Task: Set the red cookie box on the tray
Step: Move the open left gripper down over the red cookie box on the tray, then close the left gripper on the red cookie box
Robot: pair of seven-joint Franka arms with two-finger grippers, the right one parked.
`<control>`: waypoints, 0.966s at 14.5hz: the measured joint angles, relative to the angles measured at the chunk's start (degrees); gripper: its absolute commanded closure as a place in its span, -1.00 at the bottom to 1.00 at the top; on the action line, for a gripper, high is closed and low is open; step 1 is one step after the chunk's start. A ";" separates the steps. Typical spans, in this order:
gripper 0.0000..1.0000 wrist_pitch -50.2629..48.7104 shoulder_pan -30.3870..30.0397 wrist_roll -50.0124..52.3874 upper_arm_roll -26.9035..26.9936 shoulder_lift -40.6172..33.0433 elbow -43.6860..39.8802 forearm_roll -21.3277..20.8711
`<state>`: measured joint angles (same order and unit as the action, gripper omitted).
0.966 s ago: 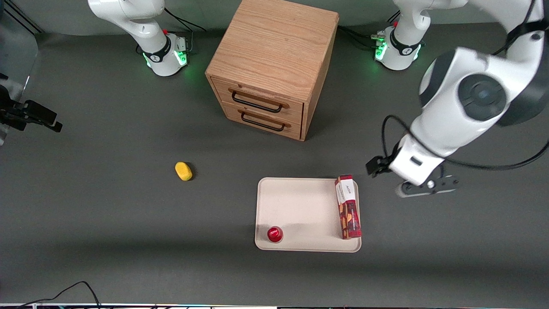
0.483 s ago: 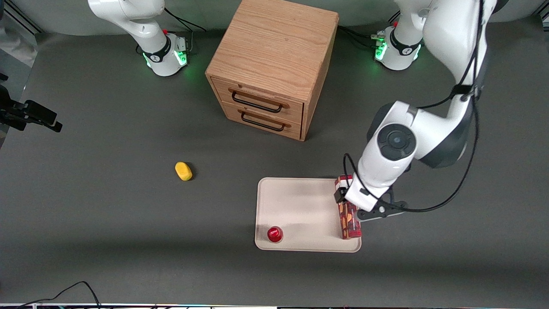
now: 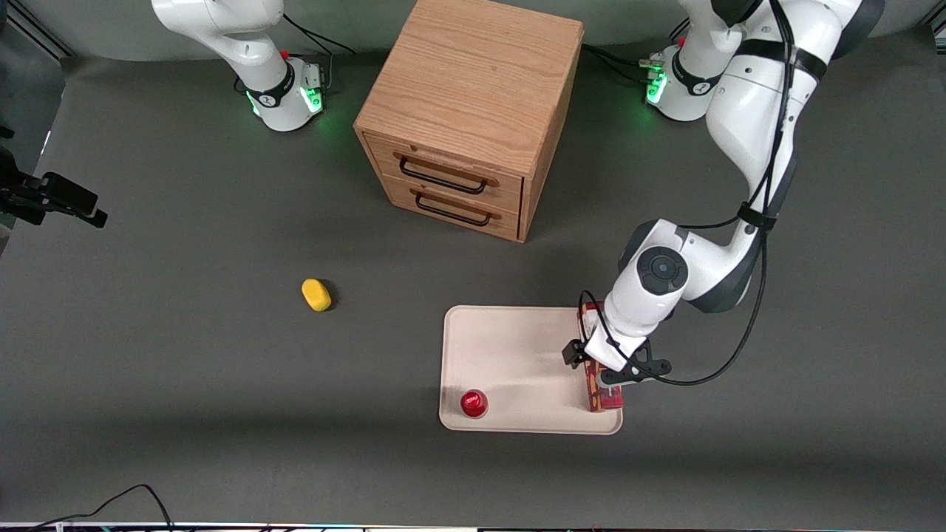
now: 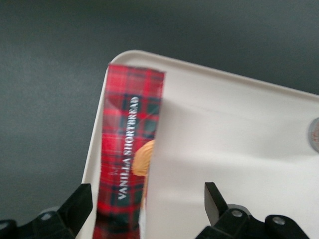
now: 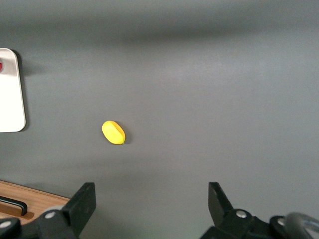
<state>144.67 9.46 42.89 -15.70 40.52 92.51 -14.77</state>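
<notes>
Tool gaping over slim tartan cookie box; apparently on smooth tray.

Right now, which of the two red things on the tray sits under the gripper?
The red cookie box, long and tartan, under the open gripper on the tray; the small round red cap sits apart.

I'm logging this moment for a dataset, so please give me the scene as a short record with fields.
box: red tartan carton lying on the tray along its edge toward the working arm's end
tray: cream, also holding a small red cap
tool: left arm's, open, over the box, fingers either side of it, not gripping
off tray: yellow object; wooden drawer cabinet, both drawers shut
</notes>
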 measured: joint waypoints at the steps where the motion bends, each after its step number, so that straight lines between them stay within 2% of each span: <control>1: -1.00 0.09 -0.27 -0.01 0.00 -0.01 0.28 -0.01; 2: -0.98 0.09 -0.41 -0.01 -0.01 -0.01 0.29 -0.03; 5: -0.50 0.09 -0.79 -0.21 -0.01 -0.01 0.47 -0.09; 7: 0.03 0.09 -1.28 -1.28 0.00 -0.01 0.59 -0.15; 9: 0.73 0.09 -1.52 -1.84 -0.01 -0.01 0.62 -0.16; 10: 1.00 0.08 -1.58 -2.10 -0.01 -0.01 0.62 -0.17; 14: 1.00 -0.17 -1.82 -3.21 -0.03 0.00 0.54 -0.18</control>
<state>144.50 7.64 39.68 -15.73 40.51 93.05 -14.95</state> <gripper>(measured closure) 0.872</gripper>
